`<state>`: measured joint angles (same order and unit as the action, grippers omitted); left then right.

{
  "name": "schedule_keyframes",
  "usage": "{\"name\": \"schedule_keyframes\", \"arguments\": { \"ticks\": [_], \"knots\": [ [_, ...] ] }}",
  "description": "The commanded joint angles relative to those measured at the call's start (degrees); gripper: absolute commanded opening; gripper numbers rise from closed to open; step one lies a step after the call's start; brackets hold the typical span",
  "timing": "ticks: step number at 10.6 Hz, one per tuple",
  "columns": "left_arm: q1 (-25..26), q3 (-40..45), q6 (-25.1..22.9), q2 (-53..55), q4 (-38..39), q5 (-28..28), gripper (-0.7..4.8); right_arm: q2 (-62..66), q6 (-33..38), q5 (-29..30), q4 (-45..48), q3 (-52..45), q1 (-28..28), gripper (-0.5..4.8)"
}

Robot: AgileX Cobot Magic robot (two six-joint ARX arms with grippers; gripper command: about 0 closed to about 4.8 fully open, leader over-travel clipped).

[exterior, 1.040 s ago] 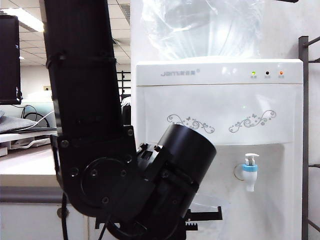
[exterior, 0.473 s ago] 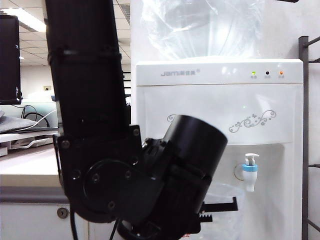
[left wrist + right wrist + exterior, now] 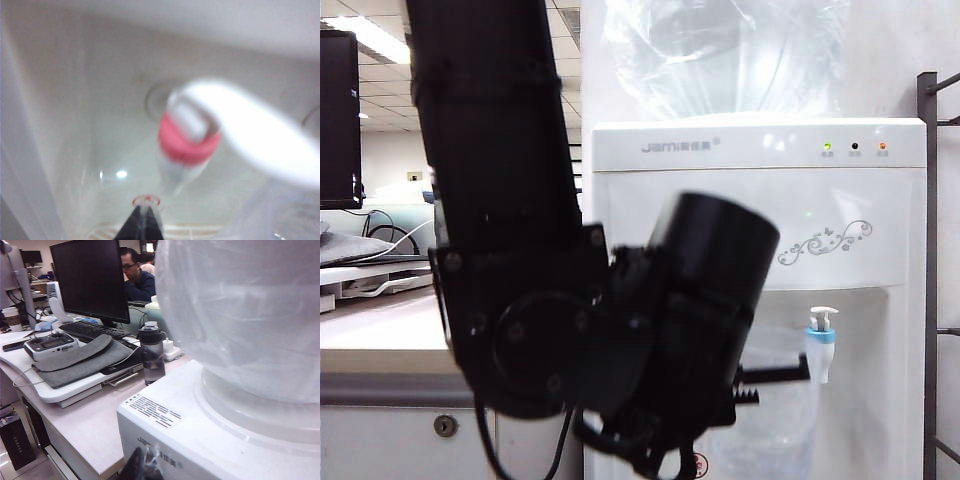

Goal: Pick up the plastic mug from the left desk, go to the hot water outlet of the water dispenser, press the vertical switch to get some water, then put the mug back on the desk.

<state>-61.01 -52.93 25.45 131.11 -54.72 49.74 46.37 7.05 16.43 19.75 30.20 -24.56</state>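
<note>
Exterior faces water dispenser (image 3: 760,300); right wrist overlooks its top.

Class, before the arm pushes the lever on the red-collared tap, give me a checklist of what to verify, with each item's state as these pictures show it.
1. left gripper shut on the plastic mug: ok; the closed tips show beside the clear wall in the left wrist view.
2. Hot water outlet chosen: ok; the red collar shows near the middle of that view.
3. Mug mouth directly under the spout: cannot tell; blurred.
4. Vertical switch reachable: cannot tell; only a white blur.
5. right gripper out of the way: ok; above the water dispenser top, shut.
6. Power light on: ok; green lamp lit.
</note>
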Motion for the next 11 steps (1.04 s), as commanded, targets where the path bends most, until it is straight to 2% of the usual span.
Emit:
{"name": "schedule_keyframes", "arguments": {
  "ticks": [1, 5, 7, 11],
  "knots": [
    [-0.66, -0.11, -1.55, -1.18, -2.45, 1.70, 0.04, -0.68, 0.24, -0.20, 0.15, 0.11, 0.59, -0.05],
    [-1.18, -0.11, -5.55, -1.18, -5.60, 1.51, 0.04, -1.40, 0.24, -0.20, -0.24, 0.11, 1.09, -0.05],
    [-1.33, -0.11, -6.34, -1.22, -6.01, 0.81, 0.28, -1.62, 0.24, -0.20, -0.24, 0.11, 1.25, -0.05],
    [-1.95, -0.09, -7.87, -2.34, -6.93, 0.31, 0.30, -1.77, 0.24, -0.20, -0.24, 0.11, 1.66, -0.05]
  ]
}}
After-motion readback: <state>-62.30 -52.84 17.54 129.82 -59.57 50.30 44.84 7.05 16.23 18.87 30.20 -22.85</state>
